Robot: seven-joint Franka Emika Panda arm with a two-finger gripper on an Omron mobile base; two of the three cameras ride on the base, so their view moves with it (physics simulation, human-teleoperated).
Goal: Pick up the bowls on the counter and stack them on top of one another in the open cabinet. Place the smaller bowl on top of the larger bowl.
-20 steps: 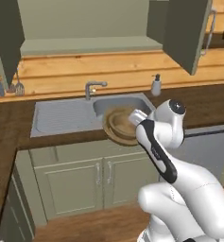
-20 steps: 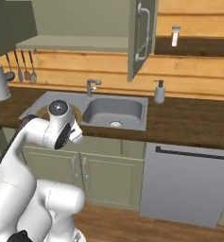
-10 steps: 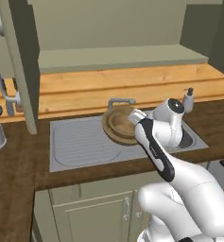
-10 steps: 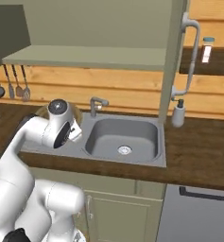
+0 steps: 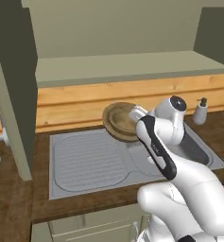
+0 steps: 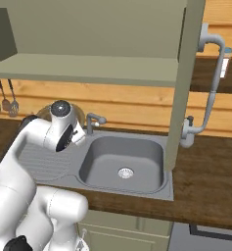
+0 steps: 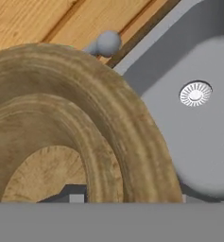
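Note:
My gripper [image 5: 133, 115] is shut on the rim of the larger bowl [image 5: 119, 121], a wide tan wooden bowl with a thick ringed rim. The bowl hangs tilted on its side above the back of the sink [image 5: 85, 160], in front of the light wood wall. In the hand view the larger bowl [image 7: 85, 118] is very close, with one dark fingertip [image 7: 70, 193] inside it. Part of the bowl's edge [image 6: 79, 112] peeks out behind the arm. The open cabinet's shelf [image 5: 127, 68] is bare, above and behind the bowl. The smaller bowl is nested inside the larger bowl.
The cabinet's open doors stand at the left [image 5: 12, 94] and at the right [image 6: 183, 83], the right one with a curved bar handle [image 6: 210, 83]. A faucet [image 6: 94, 120] rises behind the basin [image 6: 122, 157]. A soap dispenser [image 5: 199, 112] stands right of the sink; utensils [image 6: 5, 100] hang on the wall.
The base has driven in toward the wall cabinet, so both base views shifted and the shelf looms larger. The bowl stays in the gripper, now higher in front of the wall.

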